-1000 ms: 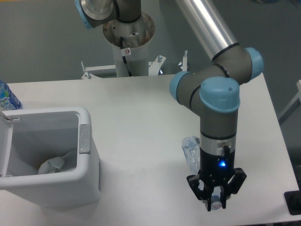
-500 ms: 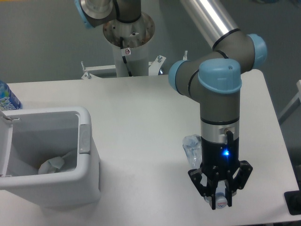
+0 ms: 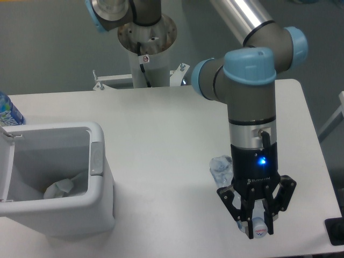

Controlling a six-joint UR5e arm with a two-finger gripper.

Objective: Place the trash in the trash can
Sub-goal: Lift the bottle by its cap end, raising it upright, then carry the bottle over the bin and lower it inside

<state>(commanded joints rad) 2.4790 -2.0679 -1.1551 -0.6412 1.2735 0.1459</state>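
From my remote seat I've got the gripper (image 3: 257, 223) pointing down at a slant near the front right part of the table (image 3: 161, 140), fingers (image 3: 249, 221) pinched in around the cap end of the clear bottle (image 3: 221, 167). The rest of the bottle sticks out behind the wrist, held up off the tabletop. Can't honestly tell from this angle how tight the pads are squeezing it, but they look closed in on it. The trash can (image 3: 97, 161) sits well apart at the left front, lid flipped open, and the crumpled wrapper (image 3: 59, 188) is already lying inside at the bottom. A blue-labelled bottle (image 3: 8, 112) peeks in behind the bin, at the left edge.
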